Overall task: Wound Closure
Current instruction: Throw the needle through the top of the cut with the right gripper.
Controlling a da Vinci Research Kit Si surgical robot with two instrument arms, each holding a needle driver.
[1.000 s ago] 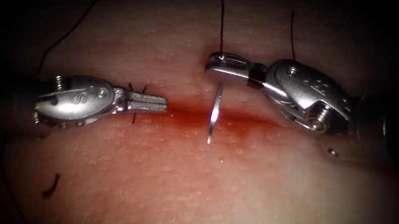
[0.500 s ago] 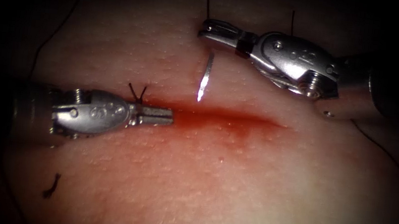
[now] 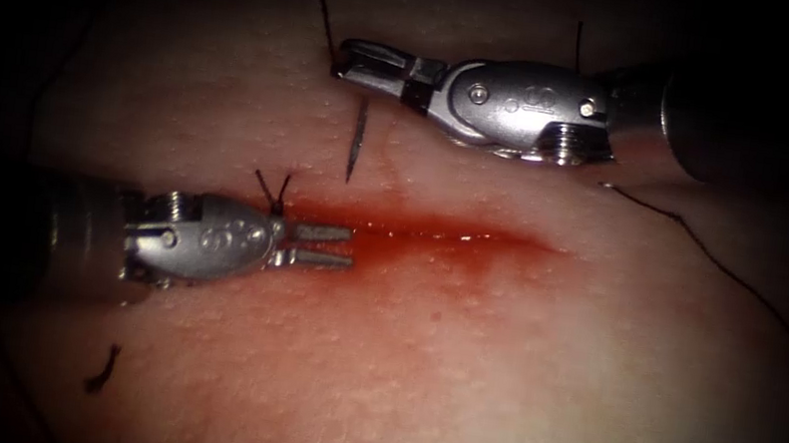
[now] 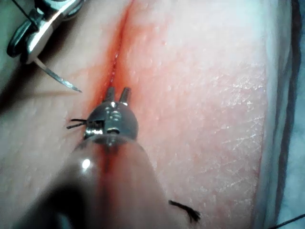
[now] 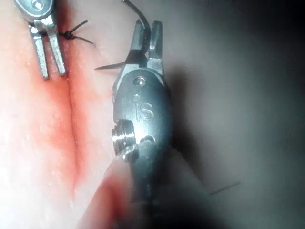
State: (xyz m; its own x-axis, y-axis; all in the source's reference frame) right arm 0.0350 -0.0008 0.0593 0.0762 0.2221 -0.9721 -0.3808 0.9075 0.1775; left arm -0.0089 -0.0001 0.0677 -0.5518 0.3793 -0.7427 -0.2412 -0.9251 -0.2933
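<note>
over the last second i've carried the needle point(image 3: 355, 142) up and left off the cut point(image 3: 434, 228), clamped near its tail in my right tool point(image 3: 355, 54) and clear of the tissue point(image 3: 458, 360), while my left tool point(image 3: 323, 245) has spread its jaws, empty, at the cut's left end beside the tied stitch point(image 3: 272, 188).

From my console, the broad stretch of tissue point(image 3: 495, 385) in the lower right of the endoscope frame lies open, with bare skin below the cut point(image 3: 454, 231) and only a cut end of thread point(image 3: 102, 369) lying at the lower left. Along the cut's left end my left tool point(image 3: 323, 246) sits with jaws parted and empty, just beside the knotted stitch point(image 3: 273, 192). Above it the needle point(image 3: 356, 141) hangs free of the tissue from my right tool point(image 3: 364, 59), crowding the upper middle, while thread point(image 3: 703, 249) trails across the right side.
</note>
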